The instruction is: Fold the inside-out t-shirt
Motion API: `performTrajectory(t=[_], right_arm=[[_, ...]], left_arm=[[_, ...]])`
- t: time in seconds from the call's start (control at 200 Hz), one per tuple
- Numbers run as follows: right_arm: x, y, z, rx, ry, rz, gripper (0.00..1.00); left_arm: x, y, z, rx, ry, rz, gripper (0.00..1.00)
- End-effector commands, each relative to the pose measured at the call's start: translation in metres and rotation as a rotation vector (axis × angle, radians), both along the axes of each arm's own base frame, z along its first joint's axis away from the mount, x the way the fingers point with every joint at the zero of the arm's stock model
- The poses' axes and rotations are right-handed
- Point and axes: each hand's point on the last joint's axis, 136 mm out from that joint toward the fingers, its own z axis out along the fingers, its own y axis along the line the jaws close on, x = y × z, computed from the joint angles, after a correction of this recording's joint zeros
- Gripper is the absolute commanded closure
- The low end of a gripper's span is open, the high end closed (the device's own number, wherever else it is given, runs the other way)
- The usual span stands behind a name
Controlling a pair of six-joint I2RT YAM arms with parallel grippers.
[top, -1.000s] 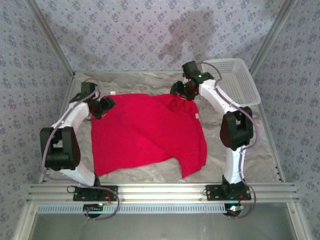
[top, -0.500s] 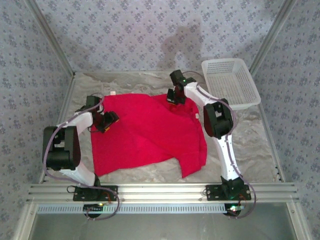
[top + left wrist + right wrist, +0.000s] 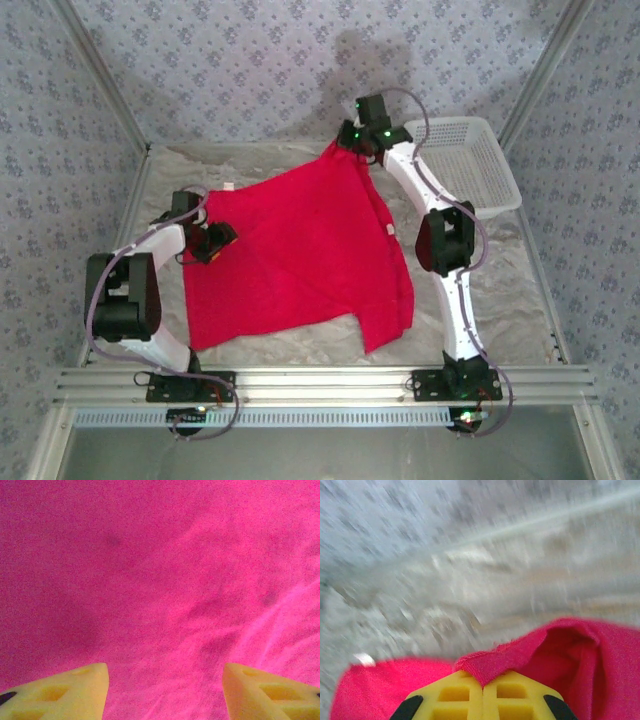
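T-shirt (image 3: 300, 250): lying spread mid-counter (image 3: 500, 290), its 1 o'clock corner being lifted.
Right claw (image 3: 482, 687): pinching that corner's hem tightly.
Left claw (image 3: 164, 667): hovering open at the shirt's 9 o'clock edge.

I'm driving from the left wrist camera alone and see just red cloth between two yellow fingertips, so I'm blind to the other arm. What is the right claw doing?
Observer: The right claw is shut on a hemmed edge of the red t-shirt, holding it up near the back wall.
Operator: Where does my left claw sit?
Observer: The left claw is open, low over the shirt's left edge.
Operator: Anything nearby?
Observer: A white mesh basket stands at the table's far right corner, beside the right arm.
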Motion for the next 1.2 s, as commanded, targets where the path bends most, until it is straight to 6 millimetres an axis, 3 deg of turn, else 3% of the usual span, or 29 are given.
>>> performTrajectory(t=[0.0,0.06,0.125,0.29,0.395,0.47,0.66,0.785,0.894,1.069,1.194], right_arm=[[0.031,-0.006,0.003,0.138,-0.014,-0.015,0.56],[0.024,-0.015,-0.015,0.180,0.110,-0.045,0.35],[0.005,-0.021,-0.036,0.188,0.247,-0.059,0.29],[-0.075,-0.012,-0.063,0.057,0.377,0.040,0.28],[-0.132,-0.001,-0.080,-0.029,0.408,0.116,0.28],[-0.172,0.001,-0.106,-0.067,0.487,0.145,0.28],[-0.221,-0.010,-0.161,-0.115,0.596,0.088,0.28],[-0.227,-0.017,-0.188,-0.137,0.665,0.060,0.28],[-0.214,-0.026,-0.210,-0.182,0.699,0.029,0.27],[-0.157,-0.035,-0.232,-0.240,0.721,0.015,0.28],[-0.101,-0.014,-0.233,-0.176,0.675,0.025,0.28]], left_arm=[[-0.006,-0.003,0.017,-0.013,-0.036,-0.014,0.39],[-0.009,-0.001,0.024,-0.002,-0.048,-0.012,0.38],[-0.011,0.001,0.033,0.008,-0.066,-0.008,0.37],[-0.014,-0.002,0.049,-0.013,-0.100,-0.005,0.34],[-0.016,-0.004,0.043,-0.025,-0.087,-0.010,0.34],[-0.016,-0.004,0.035,-0.031,-0.064,-0.011,0.34],[0.004,-0.005,0.023,-0.049,-0.048,-0.011,0.33],[0.026,-0.004,0.007,-0.058,-0.023,-0.005,0.33],[0.032,0.003,-0.012,-0.081,0.028,0.010,0.34],[0.007,0.003,-0.026,-0.114,0.062,0.031,0.34],[-0.032,-0.036,-0.040,-0.186,0.095,-0.007,0.35]])
